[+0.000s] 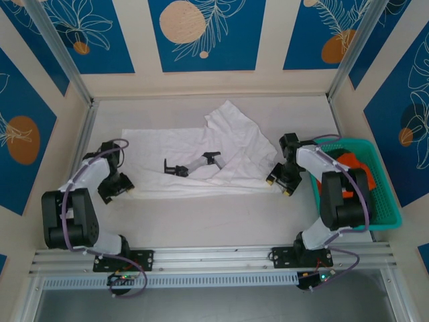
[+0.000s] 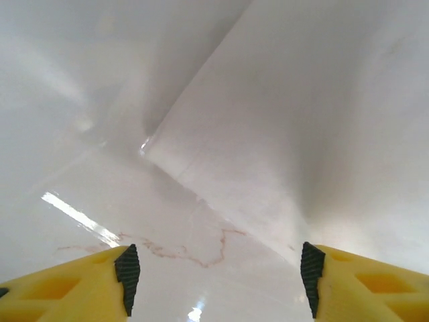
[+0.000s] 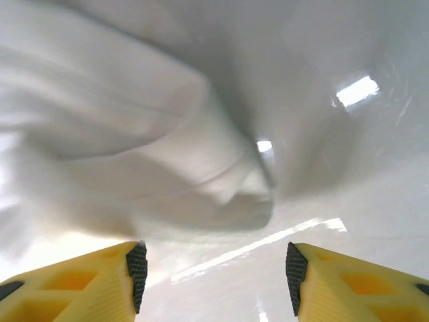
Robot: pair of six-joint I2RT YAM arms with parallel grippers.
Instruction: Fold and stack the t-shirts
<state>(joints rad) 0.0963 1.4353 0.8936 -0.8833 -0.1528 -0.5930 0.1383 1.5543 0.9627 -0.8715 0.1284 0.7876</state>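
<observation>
The white t-shirt (image 1: 154, 157) lies spread on the table (image 1: 221, 215), long side running left to right. Its right part is bunched and folded over, with one corner turned up toward the far side. A dark printed graphic (image 1: 191, 164) shows near the middle of the shirt.

Left gripper (image 1: 126, 190): positioned at the left end of the white t-shirt, at its near corner. In the left wrist view, the left gripper (image 2: 214, 278) has its yellow fingers spread, black pads (image 2: 127, 278) facing each other, with no cloth between them. A straight edge of the white t-shirt (image 2: 301, 134) lies just beyond the fingertips.

Right gripper (image 1: 278, 182): positioned at the right end of the white t-shirt, at its near corner. In the right wrist view, the right gripper (image 3: 214, 275) is likewise parted and holds nothing. A rumpled fold of the white t-shirt (image 3: 154, 154) lies just beyond its pads (image 3: 137, 275).

A teal basket (image 1: 385, 225) stands to the right of the white t-shirt, apart from it. An orange t-shirt (image 1: 343, 159) lies inside.
</observation>
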